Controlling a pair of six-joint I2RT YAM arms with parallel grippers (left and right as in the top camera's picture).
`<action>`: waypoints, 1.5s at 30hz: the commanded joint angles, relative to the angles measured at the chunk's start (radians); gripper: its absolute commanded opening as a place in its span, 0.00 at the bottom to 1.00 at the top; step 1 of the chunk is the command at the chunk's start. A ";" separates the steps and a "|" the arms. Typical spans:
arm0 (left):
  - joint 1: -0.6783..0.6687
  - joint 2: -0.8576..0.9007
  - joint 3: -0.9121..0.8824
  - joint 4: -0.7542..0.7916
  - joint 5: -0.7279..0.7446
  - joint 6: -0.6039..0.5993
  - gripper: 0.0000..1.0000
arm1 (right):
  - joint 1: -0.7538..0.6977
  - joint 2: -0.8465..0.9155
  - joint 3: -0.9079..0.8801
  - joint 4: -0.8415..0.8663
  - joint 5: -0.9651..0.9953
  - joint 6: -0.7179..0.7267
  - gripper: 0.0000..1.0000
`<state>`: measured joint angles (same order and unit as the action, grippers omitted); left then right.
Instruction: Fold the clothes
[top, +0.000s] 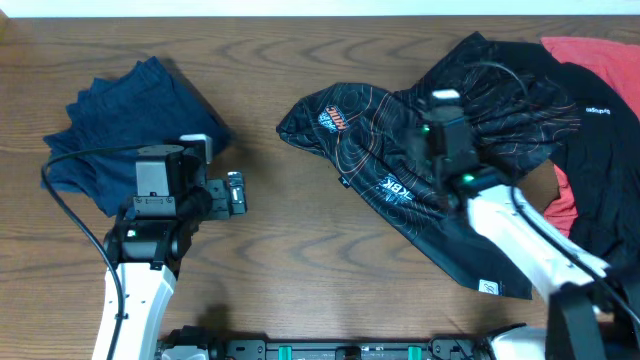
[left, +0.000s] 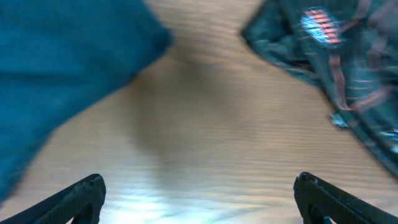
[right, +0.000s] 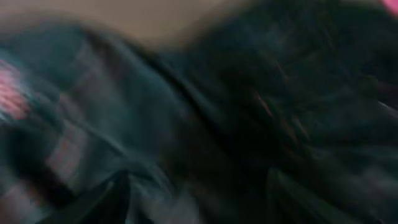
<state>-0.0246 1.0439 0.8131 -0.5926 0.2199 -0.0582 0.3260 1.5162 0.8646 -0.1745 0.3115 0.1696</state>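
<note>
A folded dark blue garment (top: 135, 120) lies at the back left; it fills the left wrist view's upper left (left: 62, 68). A crumpled black shirt with red line print (top: 400, 140) lies right of centre; its edge shows in the left wrist view (left: 336, 56). My left gripper (top: 235, 193) is open and empty over bare wood (left: 199, 193), between the two garments. My right gripper (top: 445, 125) hovers over the black shirt. The right wrist view is blurred and shows mostly dark cloth (right: 205, 124), so its jaws cannot be read.
A red garment (top: 590, 60) and another black one (top: 600, 150) lie piled at the right edge. Bare wooden table (top: 300, 250) spans the front and the gap between the garments.
</note>
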 joint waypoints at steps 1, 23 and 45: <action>-0.011 0.012 0.006 0.023 0.171 -0.084 0.98 | -0.061 -0.084 0.006 -0.135 0.102 0.048 0.70; -0.550 0.567 -0.004 0.463 0.222 -0.570 0.99 | -0.365 -0.269 0.006 -0.452 0.177 0.218 0.76; -0.826 0.811 -0.004 0.895 0.007 -0.658 0.41 | -0.365 -0.269 0.006 -0.502 0.177 0.218 0.77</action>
<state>-0.8547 1.8423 0.8139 0.3031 0.3138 -0.7200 -0.0307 1.2564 0.8631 -0.6724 0.4797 0.3748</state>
